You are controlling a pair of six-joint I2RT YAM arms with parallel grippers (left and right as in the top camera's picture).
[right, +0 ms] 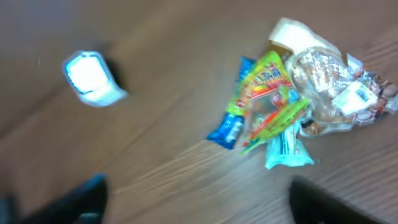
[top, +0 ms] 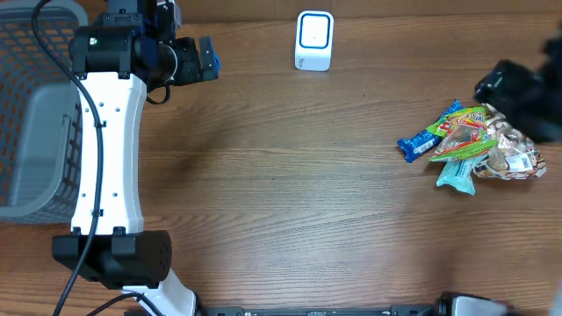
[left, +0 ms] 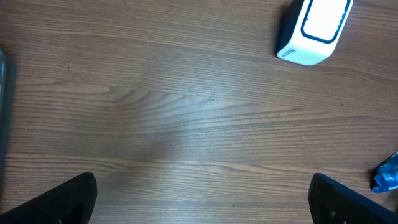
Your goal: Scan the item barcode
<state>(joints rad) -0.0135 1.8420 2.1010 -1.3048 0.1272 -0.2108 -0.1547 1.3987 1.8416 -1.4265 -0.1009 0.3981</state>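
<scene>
1. far left of the worktop (top: 290, 184): grey mesh basket (top: 35, 105), with the left arm rising beside it; left gripper (left: 202, 199) hanging above bare wood, fingers (left: 59, 202) spread wide, nothing between them.
2. middle, at the back edge: white scanner (top: 313, 40), standing alone, well apart from the snacks; seen at the top right of the left wrist view, so nearer the left arm than the pile is.
3. right side: heap of snack packets (top: 474, 145) lying on the worktop, overlapping; blue bar wrapper (top: 420, 142) sticking out toward the left, long axis running diagonally from lower left to upper right; clear bag with a white barcode label (top: 524, 161) at the far right of the heap.
4. far right: right gripper (right: 199, 199), blurred, just beyond the heap's upper right corner; fingers (right: 329, 202) apart, gripping nothing.
5. judged from this: heap lies ahead of and below the right fingers, close by; right arm clearly the nearer one for a pick, then a carry leftward to the scanner.
</scene>
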